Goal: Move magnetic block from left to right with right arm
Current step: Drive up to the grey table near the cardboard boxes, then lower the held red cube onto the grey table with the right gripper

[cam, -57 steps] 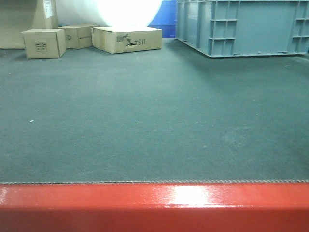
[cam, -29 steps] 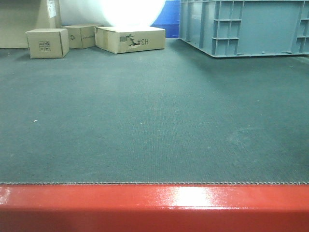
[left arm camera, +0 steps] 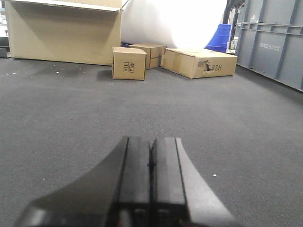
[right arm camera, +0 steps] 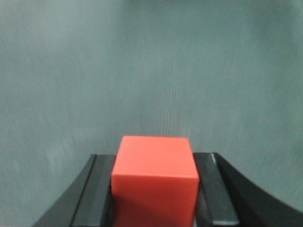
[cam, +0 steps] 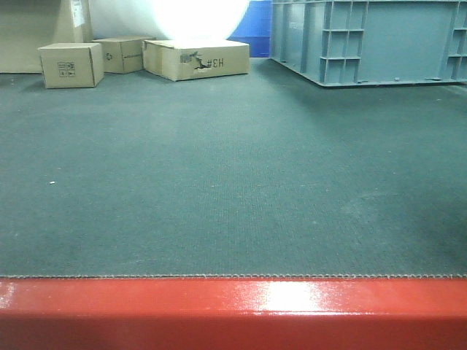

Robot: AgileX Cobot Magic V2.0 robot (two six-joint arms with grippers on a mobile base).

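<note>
The magnetic block [right arm camera: 156,175], a plain bright-red cube, sits between the black fingers of my right gripper [right arm camera: 155,160], which is shut on its two sides. It is held above blurred grey-green carpet [right arm camera: 151,71]. My left gripper [left arm camera: 151,142] is shut with its pads pressed together and nothing between them, well above dark carpet. Neither gripper nor the block shows in the front view.
Tan cardboard boxes [cam: 71,64] [cam: 197,58] lie at the far left of the carpet, with a blue bin [cam: 255,25] behind them. A large grey-blue crate [cam: 372,40] stands at the far right. A glossy red bar [cam: 233,310] crosses the near edge. A big cardboard carton [left arm camera: 64,30] stands far left.
The front view shifted slightly a second ago, so the boxes and crate slid a little to the right in frame. Since then it has held still.
</note>
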